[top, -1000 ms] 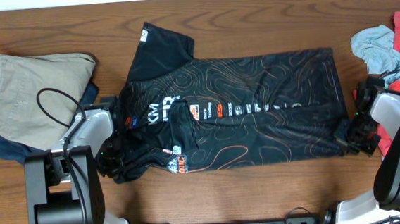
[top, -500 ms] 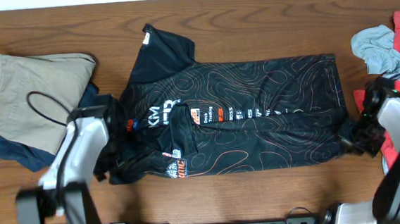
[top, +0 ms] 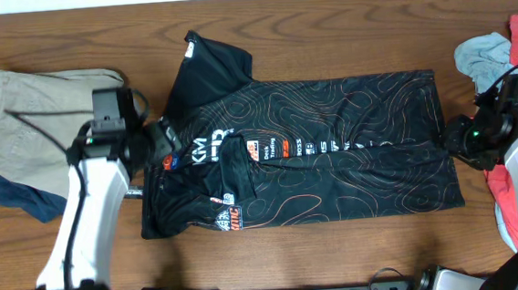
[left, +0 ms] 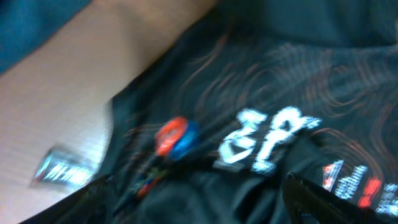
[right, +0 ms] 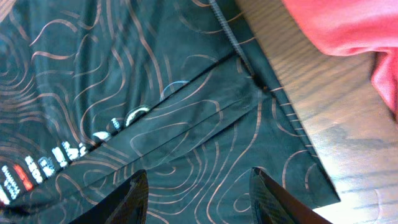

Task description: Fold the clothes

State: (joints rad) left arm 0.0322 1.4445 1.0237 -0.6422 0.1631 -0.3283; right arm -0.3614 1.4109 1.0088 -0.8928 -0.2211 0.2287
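Lying spread flat on the bench, the black jersey runs from under the left tool at its collar end to under the right tool at its hem end. Both tools hover well above the cloth with their fingers apart and nothing pinched between them.

The fabric looks thin, light and limp, probably a slick sports knit. It should drape and slide rather than hold a shape, and a loose pinch could slip off or lift only the top layer. The likeliest holds are at the edges: the hem corners beneath the right tool, and the shoulder and sleeve edge beneath the left tool. Lifting both ends evenly should keep it from bunching.

The left wrist view is smeared, so the left tool's fingertips show only as dark shapes at the bottom corners. A small shiny thing on the bench to their left cannot be named. How many layers lie along the lengthwise crease cannot be told. Only the far sleeve is plainly visible, and whether the near one is tucked under cannot be told either.
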